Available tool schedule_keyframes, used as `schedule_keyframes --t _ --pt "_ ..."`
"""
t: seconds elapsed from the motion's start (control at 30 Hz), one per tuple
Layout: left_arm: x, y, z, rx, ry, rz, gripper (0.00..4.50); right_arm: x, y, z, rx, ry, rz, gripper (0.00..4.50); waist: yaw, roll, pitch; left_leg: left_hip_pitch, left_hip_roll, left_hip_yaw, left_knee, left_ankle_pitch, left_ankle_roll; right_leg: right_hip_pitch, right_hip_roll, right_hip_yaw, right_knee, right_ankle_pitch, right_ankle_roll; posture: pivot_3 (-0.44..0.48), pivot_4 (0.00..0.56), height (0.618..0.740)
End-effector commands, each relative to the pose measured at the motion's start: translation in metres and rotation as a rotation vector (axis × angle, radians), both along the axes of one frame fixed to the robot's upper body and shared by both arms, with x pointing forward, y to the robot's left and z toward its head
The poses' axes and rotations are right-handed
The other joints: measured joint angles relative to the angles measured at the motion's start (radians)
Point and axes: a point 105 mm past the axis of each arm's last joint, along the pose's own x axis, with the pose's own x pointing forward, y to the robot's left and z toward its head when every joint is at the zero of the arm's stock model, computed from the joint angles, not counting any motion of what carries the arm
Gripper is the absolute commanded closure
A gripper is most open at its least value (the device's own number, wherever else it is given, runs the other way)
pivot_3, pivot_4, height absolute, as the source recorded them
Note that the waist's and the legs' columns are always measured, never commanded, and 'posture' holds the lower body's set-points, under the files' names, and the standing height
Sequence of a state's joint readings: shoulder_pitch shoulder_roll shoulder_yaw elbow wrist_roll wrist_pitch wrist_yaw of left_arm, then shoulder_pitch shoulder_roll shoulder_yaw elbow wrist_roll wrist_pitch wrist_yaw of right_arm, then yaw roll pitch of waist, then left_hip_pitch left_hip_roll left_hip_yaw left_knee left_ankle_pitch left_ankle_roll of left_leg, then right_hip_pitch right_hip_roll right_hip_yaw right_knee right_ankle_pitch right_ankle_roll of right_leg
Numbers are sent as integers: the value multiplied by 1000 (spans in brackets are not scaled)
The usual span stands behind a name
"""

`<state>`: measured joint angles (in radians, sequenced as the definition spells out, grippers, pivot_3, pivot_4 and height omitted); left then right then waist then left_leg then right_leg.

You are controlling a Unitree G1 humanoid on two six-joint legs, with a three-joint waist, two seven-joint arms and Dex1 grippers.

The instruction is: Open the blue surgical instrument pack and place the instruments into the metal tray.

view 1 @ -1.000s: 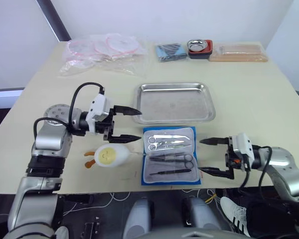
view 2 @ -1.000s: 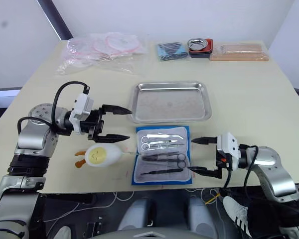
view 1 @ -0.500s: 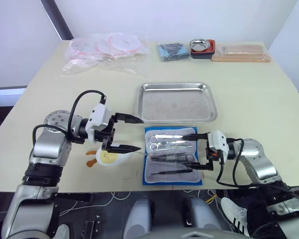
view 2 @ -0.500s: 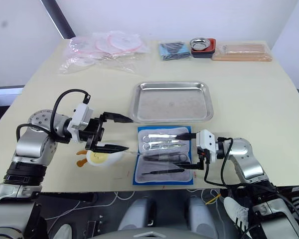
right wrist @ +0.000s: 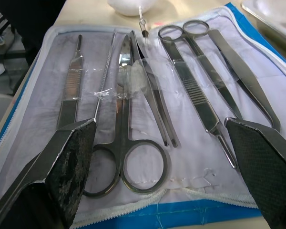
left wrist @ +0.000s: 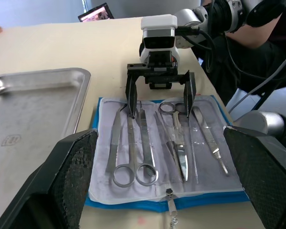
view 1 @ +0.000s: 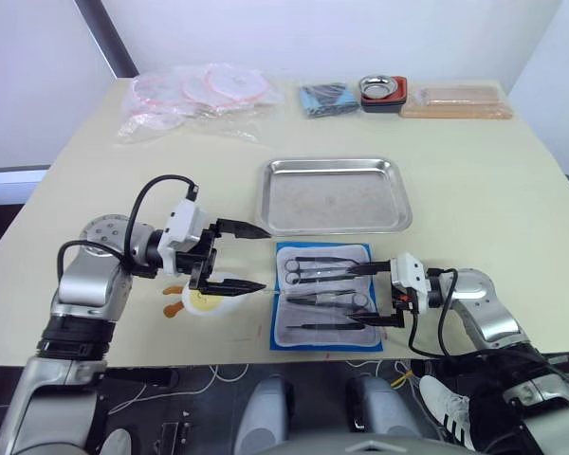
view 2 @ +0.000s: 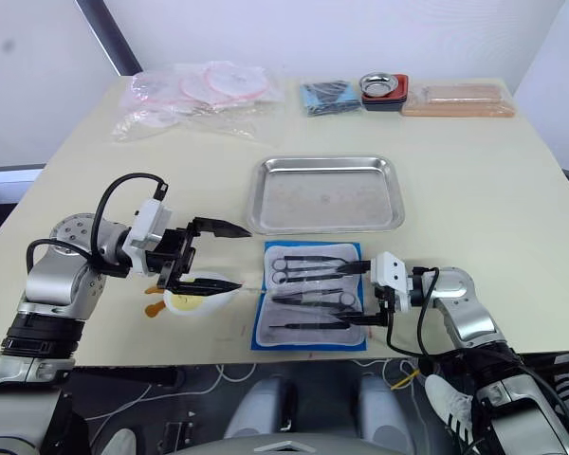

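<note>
The blue surgical instrument pack [view 1: 325, 298] lies unzipped and flat at the table's front edge, pale lining up. The instruments [right wrist: 133, 143] sit in its clear pockets: scissors, clamps and tweezers. Behind it lies the metal tray [view 1: 334, 195], its bottom bare. My right gripper [view 1: 358, 296] is open over the pack's right half, its fingers [left wrist: 132, 102] straddling the instruments' tips. My left gripper [view 1: 264, 258] hangs open just left of the pack, holding nothing.
A white egg-shaped toy [view 1: 207, 297] with a yellow face lies under my left gripper's lower finger. Along the far edge are clear bags of pink rings [view 1: 199, 95], a dark-blue bundle [view 1: 324, 98], a small steel bowl on a red base [view 1: 383, 91] and a tan packet [view 1: 455, 100].
My right gripper has come in from the right of the pack to stand over its right half. My left gripper dropped slightly toward the egg toy. Both stayed open.
</note>
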<state>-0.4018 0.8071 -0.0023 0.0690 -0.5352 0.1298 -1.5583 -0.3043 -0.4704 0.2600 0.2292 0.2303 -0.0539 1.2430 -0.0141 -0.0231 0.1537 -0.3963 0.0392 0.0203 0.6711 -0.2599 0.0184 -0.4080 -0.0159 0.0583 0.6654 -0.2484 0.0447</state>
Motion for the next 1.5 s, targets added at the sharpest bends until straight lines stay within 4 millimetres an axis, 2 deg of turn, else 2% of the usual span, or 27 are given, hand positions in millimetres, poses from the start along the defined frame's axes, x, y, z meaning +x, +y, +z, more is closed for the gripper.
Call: schedule_keyframes --t 0.03,0.2,0.37,0.67,0.77,0.83,0.87,0.93,1.1,1.3,1.47,1.5 --pt "-4 2 11 -11 -34 -40 51 -10 -13 -37 -137 142 -45 0 0 0 0 0 0 0 0 0 0 0 0 0 0 0 0 0 150 740" --pt "-8 1 11 -5 -67 -83 51 -11 -13 -39 -137 146 -50 0 0 -1 -1 1 0 0 0 0 0 1 0 0 0 0 0 0 150 740" --pt "-3 2 12 3 -90 -76 51 -11 -12 -38 -127 136 -51 0 0 -2 -2 1 0 0 0 0 0 1 0 0 0 0 0 0 150 740" --pt "21 -13 -7 89 -70 -31 51 -10 -15 -40 -131 144 -71 0 1 -2 -2 3 0 0 1 0 0 3 0 0 0 0 0 0 150 740" --pt "40 -22 -10 72 -107 0 51 -9 -15 -40 -131 137 -75 0 2 -2 -2 5 0 0 1 0 0 5 0 0 0 0 0 0 150 740" --pt "46 -29 -15 60 -117 -6 582 -8 -15 -39 -130 134 -78 0 1 -2 -2 6 0 0 1 0 0 7 0 0 0 0 0 0 150 740" --pt "49 -31 -17 56 -137 -7 666 -8 -15 -39 -130 133 -79 0 1 -2 -2 7 0 0 1 0 0 7 0 0 -1 0 0 0 150 740" --pt "53 -36 -26 59 -150 -7 1579 -7 -14 -38 -126 123 -87 0 1 -2 -2 7 0 0 1 0 0 8 0 0 -1 0 0 0 150 740" --pt "63 -47 -41 65 -155 2 1671 -6 -13 -39 -120 118 -95 0 0 -2 -2 10 0 0 1 0 0 11 1 0 -1 0 0 0 150 740" --pt "70 -49 -52 112 -115 8 1671 -4 -13 -38 -114 101 -103 0 -1 -2 -2 11 0 0 1 0 0 11 1 0 -1 0 0 0 150 740" --pt "74 -46 -54 102 -77 38 2959 -4 -12 -38 -110 93 -106 0 -3 -2 -2 11 0 0 0 0 0 11 1 0 -1 0 0 0 150 740" --pt "74 -47 -54 99 -69 36 2959 -4 -11 -38 -110 92 -107 0 -3 -2 -2 11 0 0 0 0 0 11 1 0 -1 0 0 0 150 740"
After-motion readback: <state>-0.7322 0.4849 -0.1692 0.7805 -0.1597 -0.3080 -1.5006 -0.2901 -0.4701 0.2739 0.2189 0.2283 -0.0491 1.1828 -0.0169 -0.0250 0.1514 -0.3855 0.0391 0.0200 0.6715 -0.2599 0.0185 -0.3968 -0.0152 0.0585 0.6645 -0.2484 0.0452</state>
